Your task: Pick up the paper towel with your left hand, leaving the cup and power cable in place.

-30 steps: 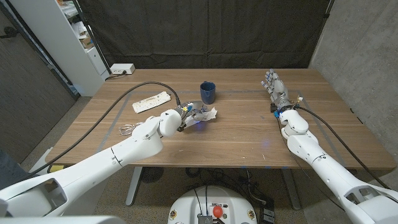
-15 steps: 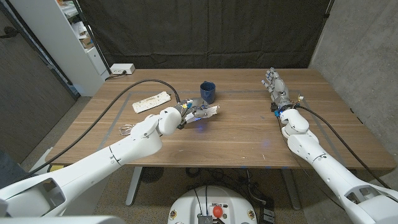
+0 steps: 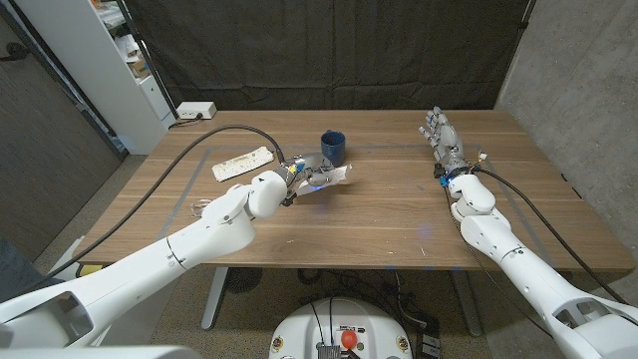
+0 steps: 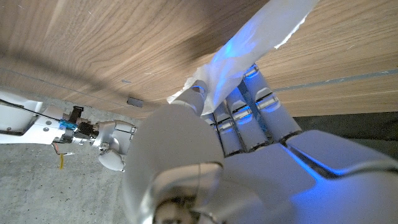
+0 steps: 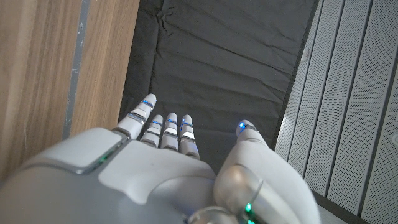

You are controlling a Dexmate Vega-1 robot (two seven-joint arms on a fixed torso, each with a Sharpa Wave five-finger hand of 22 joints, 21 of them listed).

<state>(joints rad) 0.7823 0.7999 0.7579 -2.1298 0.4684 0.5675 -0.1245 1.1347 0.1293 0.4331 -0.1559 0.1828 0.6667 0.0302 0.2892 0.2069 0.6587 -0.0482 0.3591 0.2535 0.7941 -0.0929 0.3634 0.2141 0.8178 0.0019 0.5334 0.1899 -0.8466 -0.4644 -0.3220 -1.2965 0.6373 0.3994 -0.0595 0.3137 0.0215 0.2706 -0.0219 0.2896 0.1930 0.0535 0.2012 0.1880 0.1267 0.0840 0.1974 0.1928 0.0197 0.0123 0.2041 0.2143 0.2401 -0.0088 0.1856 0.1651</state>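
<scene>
My left hand (image 3: 295, 179) holds the white paper towel (image 3: 330, 179) above the table, just in front of the dark blue cup (image 3: 333, 149). In the left wrist view the paper towel (image 4: 249, 56) sticks out past my curled fingers (image 4: 244, 118), lit blue, over the wood. The white power strip (image 3: 242, 164) lies to the cup's left, with my left arm's black cable (image 3: 214, 140) arcing over the table. My right hand (image 3: 443, 139) stands at the table's far right with fingers straight and apart, holding nothing; the right hand (image 5: 168, 168) shows the same in its wrist view.
A white socket box (image 3: 195, 111) sits at the table's back left corner beside a white shelf unit (image 3: 110, 60). A small wire object (image 3: 199, 207) lies near the left front edge. A dark curtain (image 3: 329, 50) hangs behind the table (image 3: 379, 214).
My left hand has risen, lifting the paper towel off the wood. The right hand has shifted a little.
</scene>
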